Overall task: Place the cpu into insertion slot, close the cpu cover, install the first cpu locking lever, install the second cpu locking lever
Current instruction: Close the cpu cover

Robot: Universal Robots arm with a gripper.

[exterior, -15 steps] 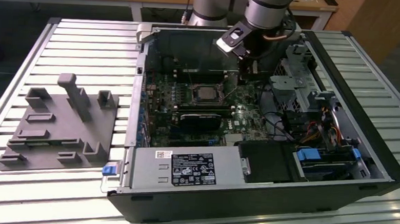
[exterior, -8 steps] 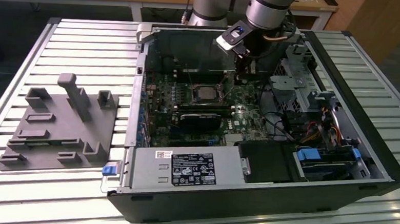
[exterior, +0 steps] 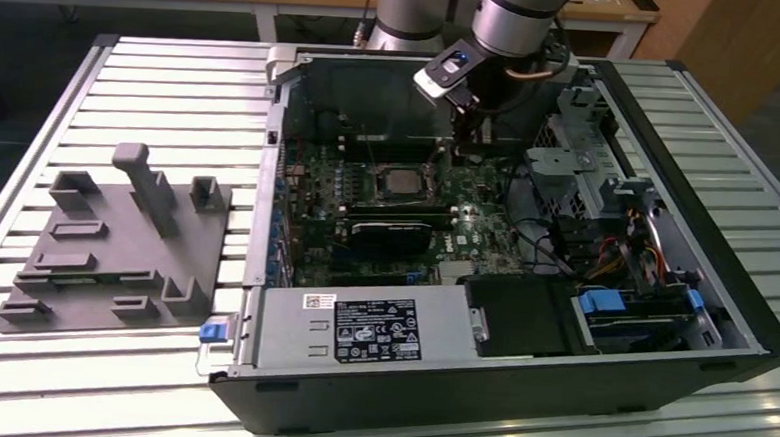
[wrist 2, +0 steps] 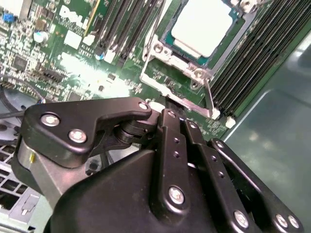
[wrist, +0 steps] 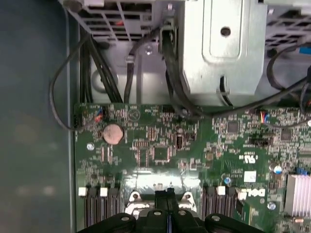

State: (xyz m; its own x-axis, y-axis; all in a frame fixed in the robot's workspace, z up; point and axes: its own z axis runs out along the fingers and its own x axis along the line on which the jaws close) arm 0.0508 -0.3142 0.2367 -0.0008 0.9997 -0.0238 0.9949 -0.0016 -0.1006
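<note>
You're seeing the gripper (exterior: 464,150) reaching down into the open computer case (exterior: 488,394), hanging low over the motherboard (wrist: 160,145) just beside the socket; in both wrist views its fingers (wrist 2: 167,131) are sitting pressed together with barely a seam between them, and you can't tell whether anything thin is pinched there; the tips are lying right at the silvery locking lever (wrist 2: 209,99) that is running along the socket edge nearest the gripper, touching or just short of it, can't tell which; the cpu (wrist 2: 201,23) is lying flat in the insertion slot (wrist 2: 168,39), dull silver top facing up; the cpu cover (wrist 2: 156,48) is lying down around it, framing it; in the exterior view the cpu is sitting mid-board, just to the exterior view's left of the gripper; a grey fixture plate (exterior: 108,254) is resting on the slatted table (exterior: 170,87) to the exterior view's left of the case.
</note>
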